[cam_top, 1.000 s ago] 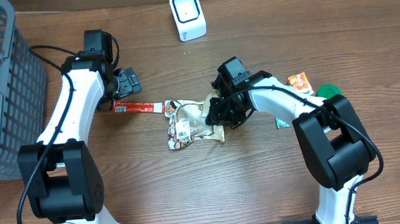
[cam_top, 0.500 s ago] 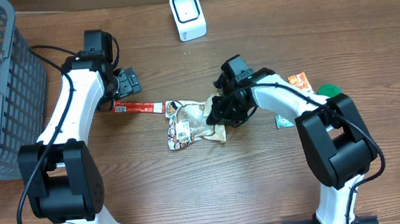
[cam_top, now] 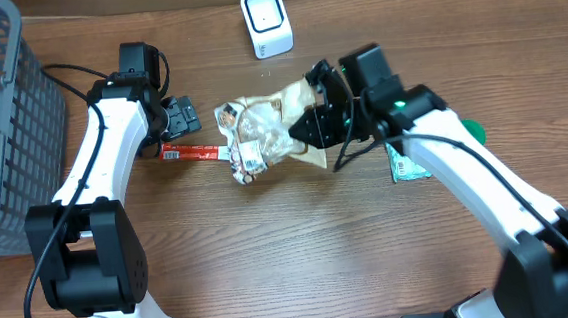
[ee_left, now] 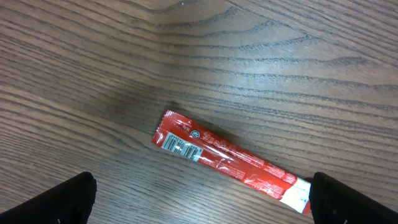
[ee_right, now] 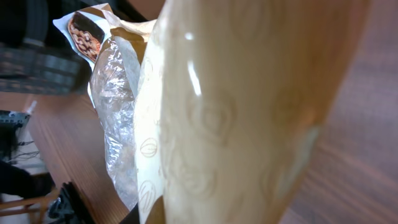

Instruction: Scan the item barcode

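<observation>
Wood table (cam_top: 301,263); crumpled beige snack bag (cam_top: 267,130), white barcode label (cam_top: 247,163) showing.

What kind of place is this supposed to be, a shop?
Probably a mock shop checkout on a wooden table: a white barcode scanner, a grey mesh basket, and packaged goods like a snack bag and a red stick pack.

Mock shop checkout staged in a robotics lab. Wood-grain table (cam_top: 272,270) with a small white barcode scanner (cam_top: 266,22) at the far edge, a grey wire basket (cam_top: 1,119) at the left, a red snack stick (cam_top: 191,152), a nut bag (cam_top: 262,130) (retail packets, both barcoded) and two white robot arms (cam_top: 108,151).
</observation>
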